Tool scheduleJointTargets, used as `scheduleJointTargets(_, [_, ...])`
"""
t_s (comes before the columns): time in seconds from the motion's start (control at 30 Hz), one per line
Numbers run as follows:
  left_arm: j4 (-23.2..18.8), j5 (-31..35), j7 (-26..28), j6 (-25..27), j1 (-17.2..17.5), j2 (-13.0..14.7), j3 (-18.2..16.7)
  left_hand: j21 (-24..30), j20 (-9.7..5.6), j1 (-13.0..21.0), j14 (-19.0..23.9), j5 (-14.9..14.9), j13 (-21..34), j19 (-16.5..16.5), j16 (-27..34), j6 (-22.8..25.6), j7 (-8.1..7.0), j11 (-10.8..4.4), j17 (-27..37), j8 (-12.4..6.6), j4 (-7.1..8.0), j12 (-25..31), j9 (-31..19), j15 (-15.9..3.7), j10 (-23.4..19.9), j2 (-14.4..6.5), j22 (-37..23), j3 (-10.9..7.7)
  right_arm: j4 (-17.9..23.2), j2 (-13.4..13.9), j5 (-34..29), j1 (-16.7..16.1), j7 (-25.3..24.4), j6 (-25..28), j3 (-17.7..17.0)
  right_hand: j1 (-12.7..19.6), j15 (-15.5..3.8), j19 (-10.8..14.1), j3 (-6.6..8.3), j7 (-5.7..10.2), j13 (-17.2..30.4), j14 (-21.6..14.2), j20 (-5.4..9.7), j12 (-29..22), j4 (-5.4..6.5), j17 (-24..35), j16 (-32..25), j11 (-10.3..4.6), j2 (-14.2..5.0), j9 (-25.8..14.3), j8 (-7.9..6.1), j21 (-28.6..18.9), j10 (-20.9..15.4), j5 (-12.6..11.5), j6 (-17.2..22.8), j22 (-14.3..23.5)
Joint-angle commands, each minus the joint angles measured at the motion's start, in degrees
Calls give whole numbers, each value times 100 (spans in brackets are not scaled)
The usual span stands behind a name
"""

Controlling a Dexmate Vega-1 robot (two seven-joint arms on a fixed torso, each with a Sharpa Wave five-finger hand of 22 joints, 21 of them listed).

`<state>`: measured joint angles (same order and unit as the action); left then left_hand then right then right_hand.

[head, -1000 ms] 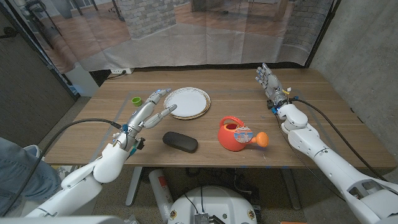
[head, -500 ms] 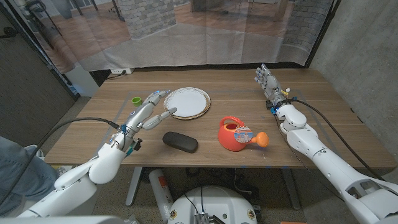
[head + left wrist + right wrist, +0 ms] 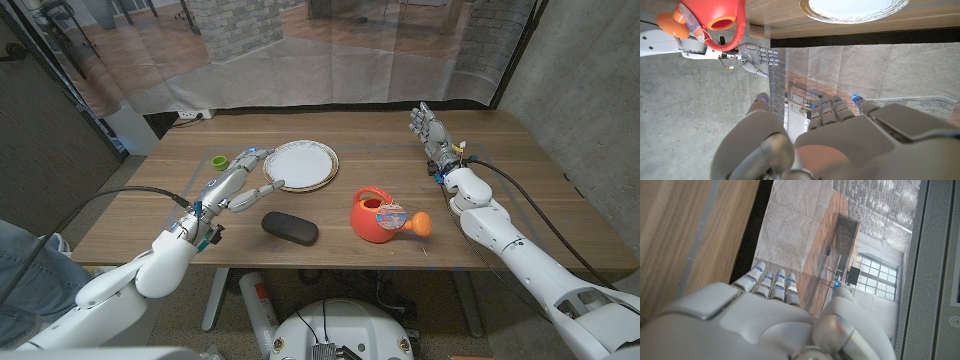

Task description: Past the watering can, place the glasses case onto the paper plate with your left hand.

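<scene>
In the head view, the left robot hand [image 3: 243, 170] sits left of the middle, fingers spread and holding nothing, its tips by the left rim of the paper plate [image 3: 300, 164]. The dark glasses case [image 3: 290, 228] lies on the desk [image 3: 500, 215] below the plate. The red watering can [image 3: 384, 217] stands to its right. The right robot hand [image 3: 430, 130] is at the upper right, fingers straight, holding nothing.

In the left wrist view, the left robot hand [image 3: 815, 140] fills the lower part, fingers apart, with the watering can [image 3: 715, 22] at the upper left and the plate [image 3: 852, 5] at the top edge.

In the right wrist view, the right robot hand [image 3: 765, 315] holds nothing.

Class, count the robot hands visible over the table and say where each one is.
2. The left robot hand hovers beside the paper plate, holding nothing; the right robot hand is near the table's far right edge.
</scene>
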<state>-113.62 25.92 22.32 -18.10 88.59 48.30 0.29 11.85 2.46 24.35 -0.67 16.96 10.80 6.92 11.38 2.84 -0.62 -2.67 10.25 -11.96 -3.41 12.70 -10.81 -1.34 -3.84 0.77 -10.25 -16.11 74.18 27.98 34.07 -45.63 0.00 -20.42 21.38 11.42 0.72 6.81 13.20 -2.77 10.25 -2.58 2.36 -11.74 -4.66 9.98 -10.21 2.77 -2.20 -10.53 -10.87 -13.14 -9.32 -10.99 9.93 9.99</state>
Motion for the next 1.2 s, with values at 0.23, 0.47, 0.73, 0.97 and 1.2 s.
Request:
scheduleJointTargets(0.23, [-443, 96, -390, 409, 428, 47, -402, -17, 7, 172, 28, 57, 28, 99, -22, -31, 28, -9, 21, 0, -97, -33, -10, -3, 42, 29, -17, -23, 20, -10, 9, -5, -2, 5, 3, 27, -9, 58, 5, 1, 21, -34, 42, -29, -50, 27, -36, -3, -32, -28, -36, 30, -50, -5, 51, 33])
scheduleJointTargets(0.47, [-530, 127, -594, 469, 507, 85, -529, -24, 35, 252, 34, 74, 31, 117, -24, -75, 29, -1, 23, 17, -149, -52, -12, 39, 82, 49, -20, -33, 21, -26, 11, 1, -31, 17, 1, 33, 1, 57, 5, 1, 21, -45, 42, -26, -56, 27, -39, -9, -33, -28, -37, 40, -46, -6, 55, 33])
scheduleJointTargets(0.73, [-766, 258, -948, 695, 613, 139, -728, -32, 59, 352, -21, 95, 38, 145, -47, -239, 39, 16, 31, 73, -220, -98, -16, 85, 205, 101, -25, -29, 13, -15, -11, 11, -32, 11, 4, 38, -7, 61, 3, 8, 21, -53, 41, -26, -61, 27, -40, -8, -32, -28, -35, 46, -48, -7, 52, 33])
scheduleJointTargets(0.97, [-923, 395, -1122, 776, 779, 91, -908, -30, 64, 395, -12, 104, 40, 146, -42, -248, 38, 11, 33, 70, -248, -92, -18, 85, 198, 122, -27, -27, 7, -3, -19, 34, -38, 9, -8, 45, -14, 63, 2, 3, 21, -54, 39, -26, -69, 26, -38, -3, -30, -28, -35, 55, -51, -7, 55, 34])
scheduleJointTargets(1.2, [-1216, 622, -1407, 946, 998, 14, -1174, -32, 76, 467, -38, 120, 45, 158, -50, -362, 31, 5, 37, 100, -296, -117, -21, 90, 280, 159, -29, -23, -9, -14, -32, 77, -32, -20, -12, 49, -4, 66, 0, 6, 21, -55, 39, -27, -74, 26, -37, -8, -28, -29, -35, 61, -55, -7, 56, 34])
